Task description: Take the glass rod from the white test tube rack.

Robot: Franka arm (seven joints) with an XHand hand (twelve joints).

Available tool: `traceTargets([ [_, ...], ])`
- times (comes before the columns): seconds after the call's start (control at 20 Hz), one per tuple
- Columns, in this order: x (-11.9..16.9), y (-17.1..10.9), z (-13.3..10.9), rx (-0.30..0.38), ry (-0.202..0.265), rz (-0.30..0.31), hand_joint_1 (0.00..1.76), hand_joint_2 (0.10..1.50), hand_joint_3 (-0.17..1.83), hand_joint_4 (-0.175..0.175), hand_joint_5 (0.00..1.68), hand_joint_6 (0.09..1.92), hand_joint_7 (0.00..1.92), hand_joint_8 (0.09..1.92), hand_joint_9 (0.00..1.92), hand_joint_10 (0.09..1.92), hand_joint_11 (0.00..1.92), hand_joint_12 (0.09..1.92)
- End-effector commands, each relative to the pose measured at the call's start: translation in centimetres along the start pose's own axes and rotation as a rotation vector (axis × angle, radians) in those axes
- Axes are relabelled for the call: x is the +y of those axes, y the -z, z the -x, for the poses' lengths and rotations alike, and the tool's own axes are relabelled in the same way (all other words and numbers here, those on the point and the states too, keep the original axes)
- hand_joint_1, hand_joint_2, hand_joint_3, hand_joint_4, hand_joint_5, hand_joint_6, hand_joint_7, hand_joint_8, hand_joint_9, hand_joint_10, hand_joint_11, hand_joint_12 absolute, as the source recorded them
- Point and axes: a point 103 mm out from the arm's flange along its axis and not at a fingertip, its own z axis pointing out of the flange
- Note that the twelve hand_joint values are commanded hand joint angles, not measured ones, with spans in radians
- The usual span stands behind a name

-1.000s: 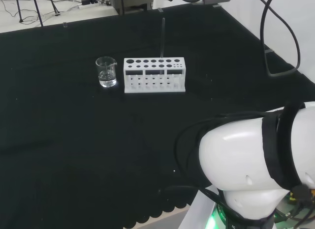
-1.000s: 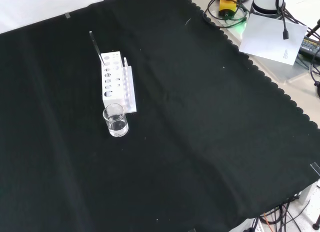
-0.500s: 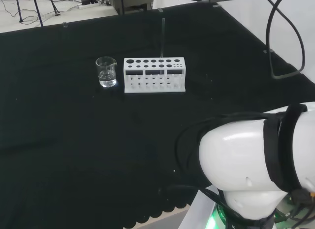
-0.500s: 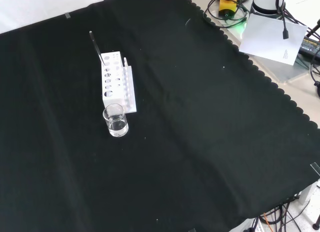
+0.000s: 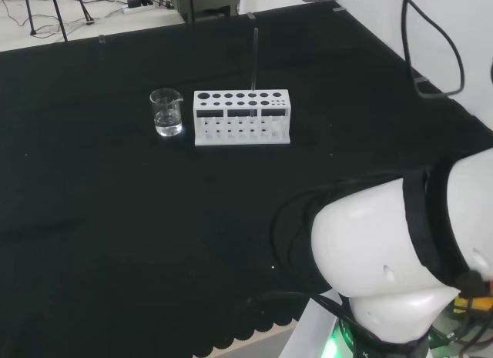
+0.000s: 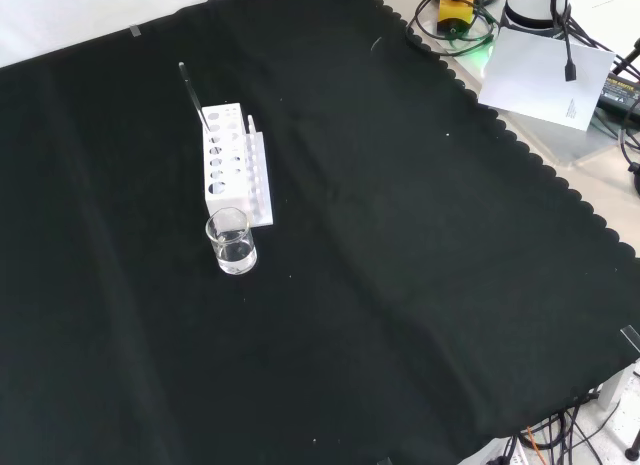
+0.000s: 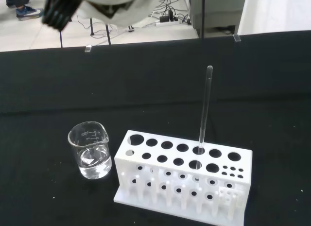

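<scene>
While the glass rod [image 7: 205, 109] stood upright in a back-row hole of the white test tube rack [image 7: 184, 176] beside the beaker [image 7: 91, 149], the hand [image 7: 60, 12], whose fingers I could not read, needed a straight-up pull.

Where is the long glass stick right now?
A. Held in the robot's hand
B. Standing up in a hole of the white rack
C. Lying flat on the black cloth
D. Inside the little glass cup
B. The glass rod stands upright in a hole of the white test tube rack, next to the beaker, with nothing touching it.
</scene>
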Motion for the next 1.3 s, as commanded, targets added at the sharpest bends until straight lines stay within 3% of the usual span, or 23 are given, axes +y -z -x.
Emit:
traceTargets([
  [0.05, 7.4, -1.9, 2.1, 0.049, -0.005, 0.010, 0.87, 0.65, 0.78, -0.147, 0.02, 0.09, 0.00, 0.70, 0.10, 0.87, 0.00, 1.40],
  [0.35, 12.3, -4.0, 3.1, 0.046, 0.010, -0.016, 0.83, 0.66, 0.77, -0.148, 0.04, 0.09, 0.00, 0.77, 0.12, 0.89, 0.00, 1.42],
  [0.8, 17.6, -9.7, 4.0, 0.068, 0.020, -0.081, 0.79, 0.71, 0.73, -0.150, 0.06, 0.09, 0.00, 0.84, 0.16, 0.90, 0.00, 1.43],
  [1.3, 20.2, -15.5, 4.4, 0.038, 0.043, -0.110, 0.76, 0.73, 0.71, -0.173, 0.14, 0.09, 0.11, 0.92, 0.30, 0.93, 0.06, 1.43],
])
